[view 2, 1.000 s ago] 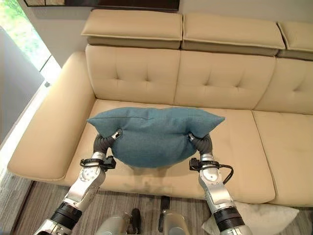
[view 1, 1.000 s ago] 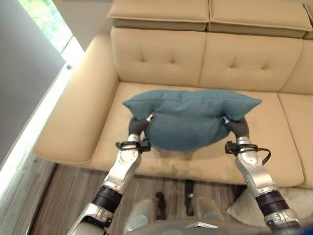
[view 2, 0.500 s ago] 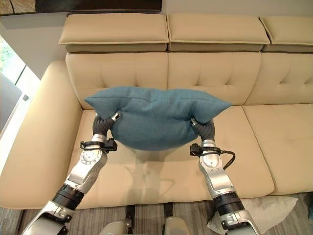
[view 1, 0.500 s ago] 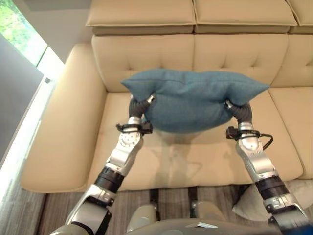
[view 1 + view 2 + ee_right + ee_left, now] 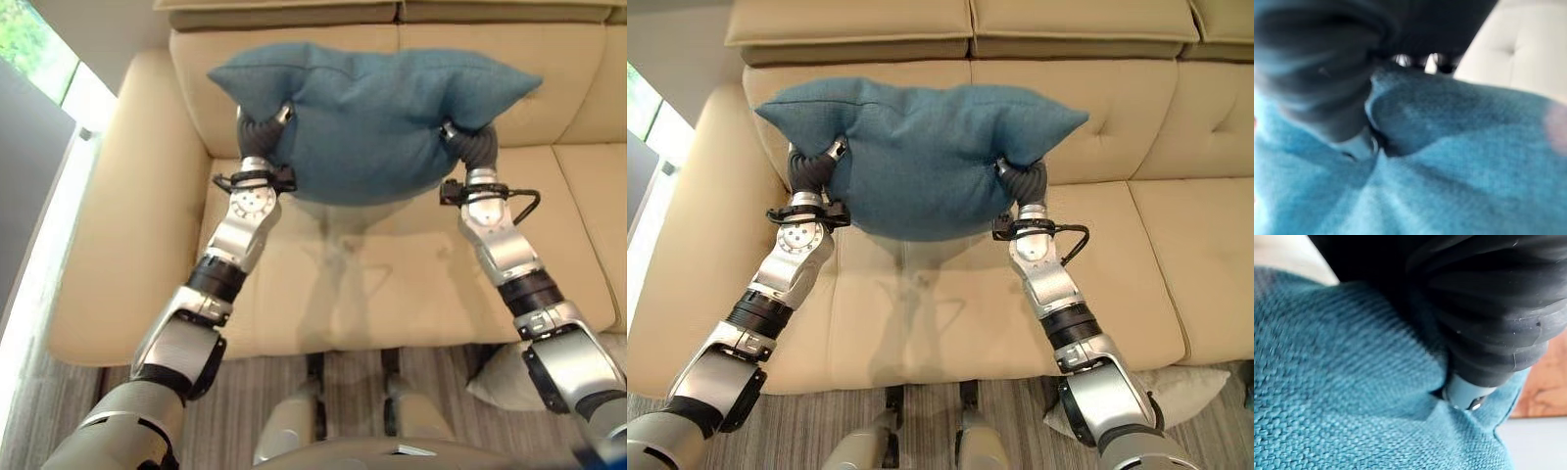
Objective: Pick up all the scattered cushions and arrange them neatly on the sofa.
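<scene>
a: what is held up in front of the sofa (image 5: pixel 1176 284)?

b: a teal cushion (image 5: pixel 921 157), carried clear of the seat between the two arms. it hangs before the sofa's tufted backrest, with its upper corners spread wide and its lower edge sagging toward the seat.

a: where does each robot hand sit on it?

b: the left robot hand (image 5: pixel 263 125) is tucked under the cushion's upper corner on the sofa's armrest side; the right robot hand (image 5: pixel 468 139) is tucked under the opposite upper corner. at both points the fabric is bunched and puckered.

a: are the fingers closed on the cloth?

b: yes, on both hands. in the head views only the dark ribbed covers show, the fingers being buried in the fabric. the left wrist view shows the ribbed cover and one silver part pressed into a fold of the teal weave; the right wrist view shows cloth gathered against the cover, with fingertips barely glimpsed past it.

a: does the cushion touch the sofa?

b: its lower edge appears to hang above the seat, where a faint shadow lies beneath it. whether its far side touches the backrest cannot be told.

a: anything else near the sofa?

b: a pale cushion (image 5: pixel 1176 392) lies on the striped floor (image 5: pixel 823 431), just beside the sofa's front edge, on the right arm's side.
</scene>
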